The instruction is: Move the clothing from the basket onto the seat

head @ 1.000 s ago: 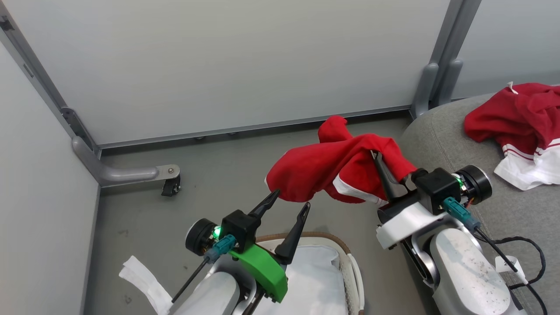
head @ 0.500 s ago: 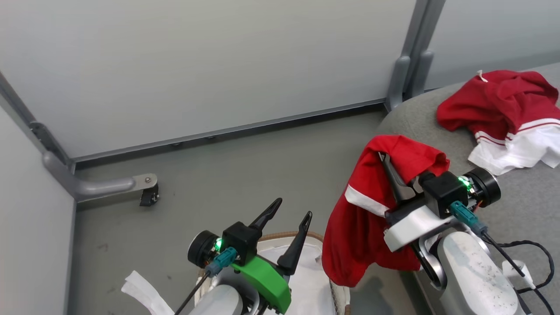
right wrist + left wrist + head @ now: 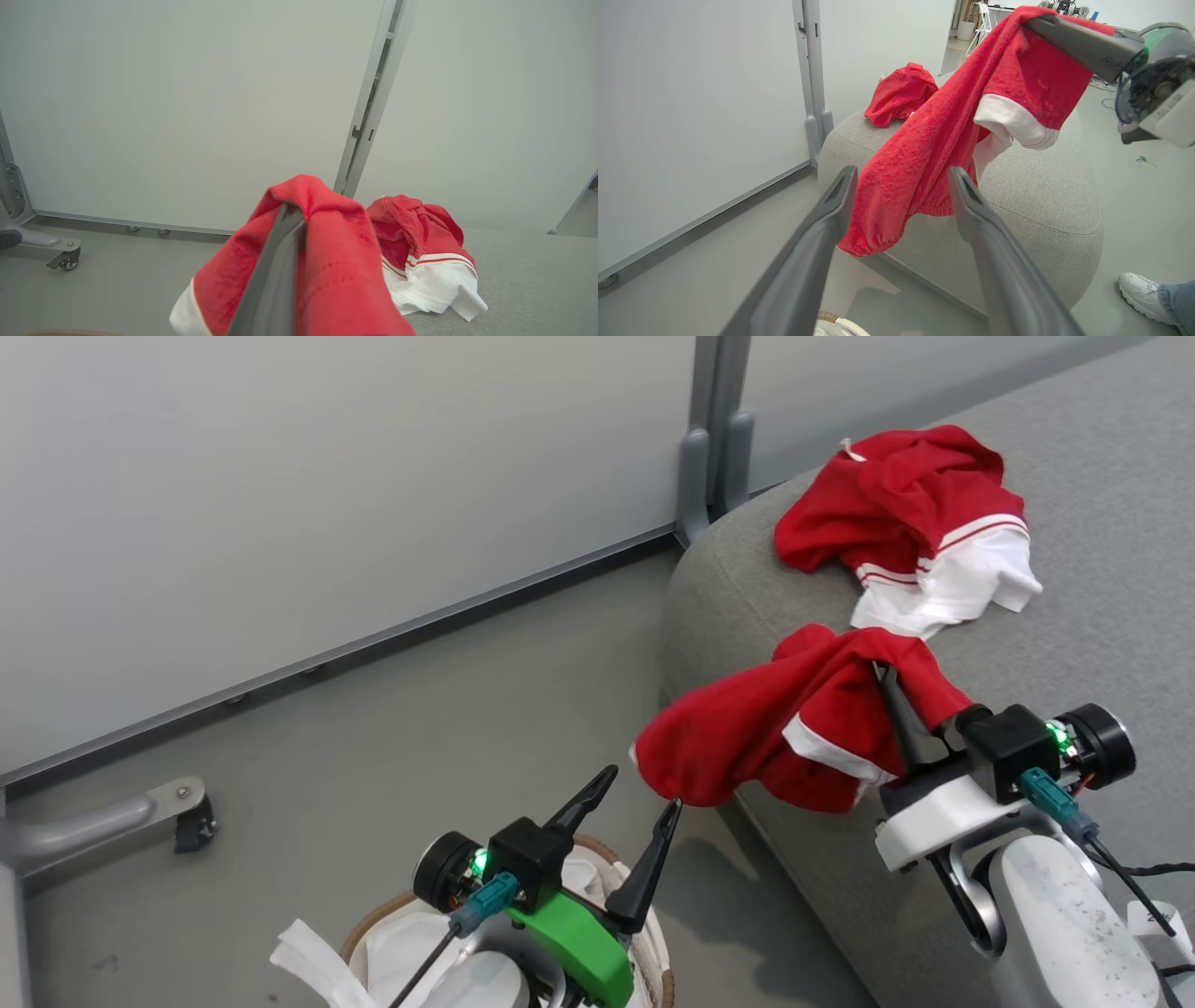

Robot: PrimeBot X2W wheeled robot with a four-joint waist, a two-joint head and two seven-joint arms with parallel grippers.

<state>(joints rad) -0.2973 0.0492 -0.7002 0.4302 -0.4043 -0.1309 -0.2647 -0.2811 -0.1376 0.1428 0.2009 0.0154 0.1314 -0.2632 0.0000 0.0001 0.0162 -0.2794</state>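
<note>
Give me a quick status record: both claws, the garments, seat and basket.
right claw: shut on held garment
held garment: draped from the claw at the seat's near edge, not laid down
left claw: open, empty, above basket
seat: one red-and-white garment lies on it
basket: white lining shows; no red in the visible part
</note>
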